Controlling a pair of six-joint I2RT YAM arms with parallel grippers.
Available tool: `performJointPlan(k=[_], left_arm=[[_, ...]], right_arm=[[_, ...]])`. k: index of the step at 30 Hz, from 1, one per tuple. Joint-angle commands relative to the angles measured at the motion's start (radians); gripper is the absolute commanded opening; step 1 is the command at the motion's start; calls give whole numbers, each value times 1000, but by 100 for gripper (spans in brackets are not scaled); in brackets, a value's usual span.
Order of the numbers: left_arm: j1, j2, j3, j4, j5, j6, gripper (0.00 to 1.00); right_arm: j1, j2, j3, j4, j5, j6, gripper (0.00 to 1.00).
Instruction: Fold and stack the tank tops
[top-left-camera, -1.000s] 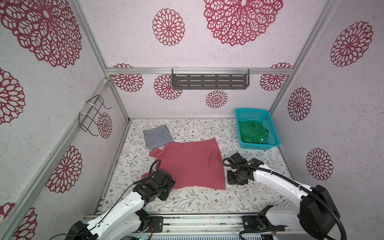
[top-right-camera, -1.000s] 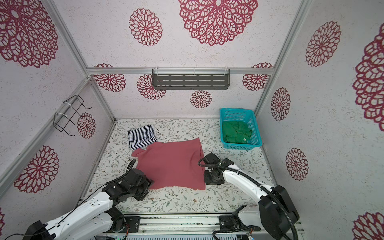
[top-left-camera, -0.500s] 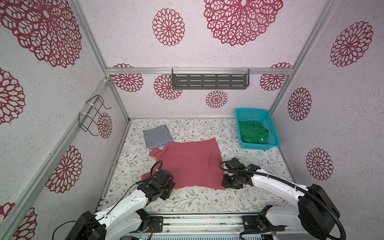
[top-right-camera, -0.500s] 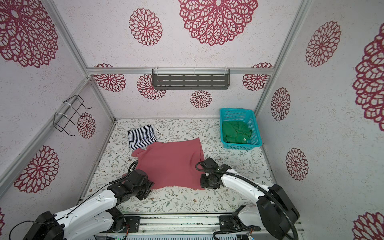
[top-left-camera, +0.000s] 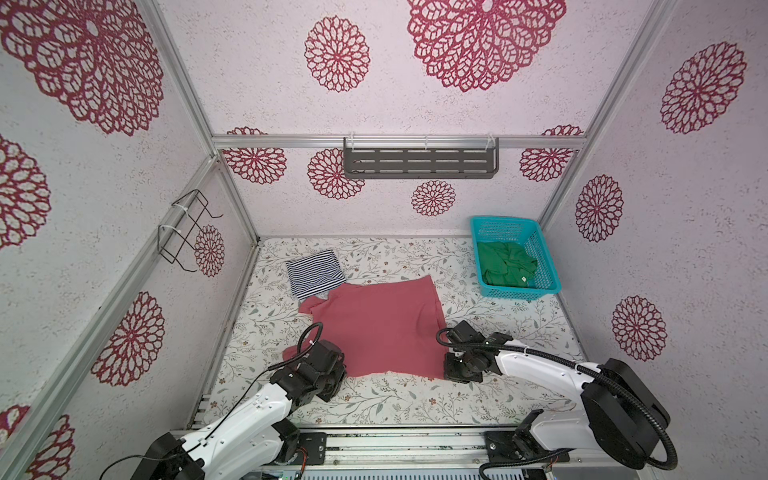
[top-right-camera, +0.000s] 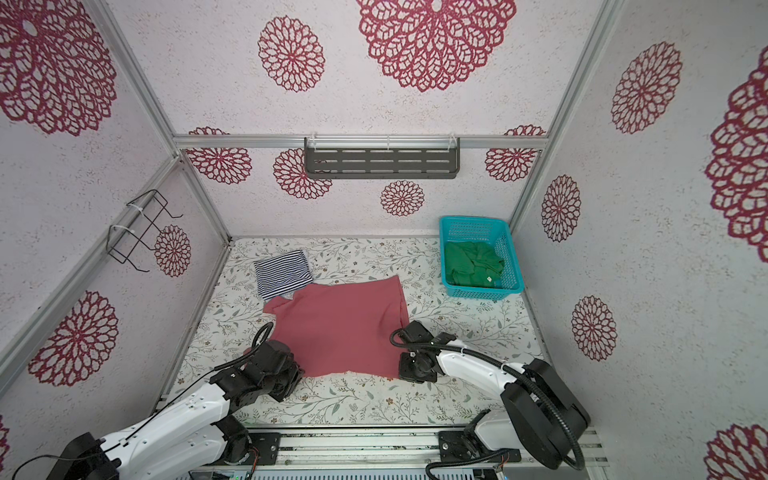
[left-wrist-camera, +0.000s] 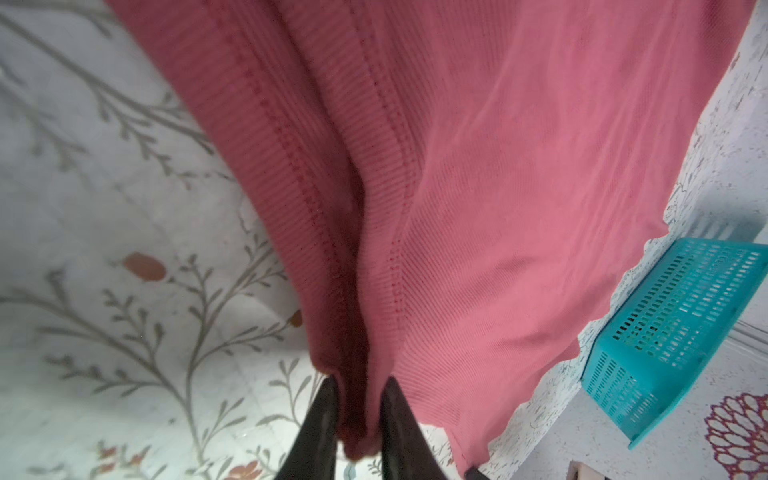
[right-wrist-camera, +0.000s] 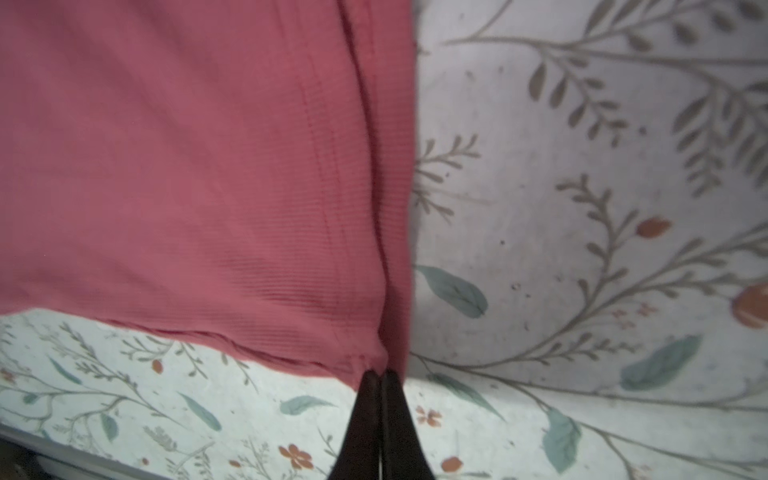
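The red-pink tank top (top-left-camera: 378, 328) lies spread flat in the middle of the worktop (top-left-camera: 395, 399). The left claw (left-wrist-camera: 357, 415) is pinched tight on a bunched ribbed edge at the top's 8 o'clock corner, and the right claw (right-wrist-camera: 380, 382) is clamped fully closed on its hem corner at 4 o'clock. The striped tank top (top-left-camera: 316, 274) sits folded at 11 o'clock, right against it, and the green tank top (top-left-camera: 505, 266) is crumpled in the teal basket (top-left-camera: 544, 266) at 2 o'clock.

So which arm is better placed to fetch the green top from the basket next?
Right, probably. The green tank top lies in the teal basket on the right claw's side; the left claw sits farther off. Both pinch the pink tank top.
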Motion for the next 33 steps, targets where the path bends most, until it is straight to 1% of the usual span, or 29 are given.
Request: performJointPlan(k=[1, 4, 9, 12, 16, 18, 23, 27, 33], left_arm=[[-16, -59, 20, -118, -37, 2, 6], [-28, -113, 34, -183, -46, 2, 0], [-48, -140, 120, -328, -85, 49, 0], [-48, -86, 184, -358, -81, 126, 0], [-36, 40, 294, -403, -84, 277, 0], [-8, 98, 342, -416, -72, 362, 0], [112, 201, 403, -389, 8, 535, 0], [190, 266, 445, -378, 54, 647, 0], [281, 424, 531, -380, 119, 814, 0]], right_arm=[[9, -54, 0, -54, 45, 13, 0], [16, -94, 3, -115, 49, 18, 0], [21, -172, 56, -247, 50, 6, 0], [19, -163, 117, -292, 59, -30, 0], [-3, -108, 190, -296, 70, -88, 0], [-22, -81, 223, -301, 80, -122, 0], [-88, -4, 314, -301, 106, -218, 0], [-136, 65, 369, -272, 107, -278, 0], [-178, 197, 459, -238, 106, -352, 0]])
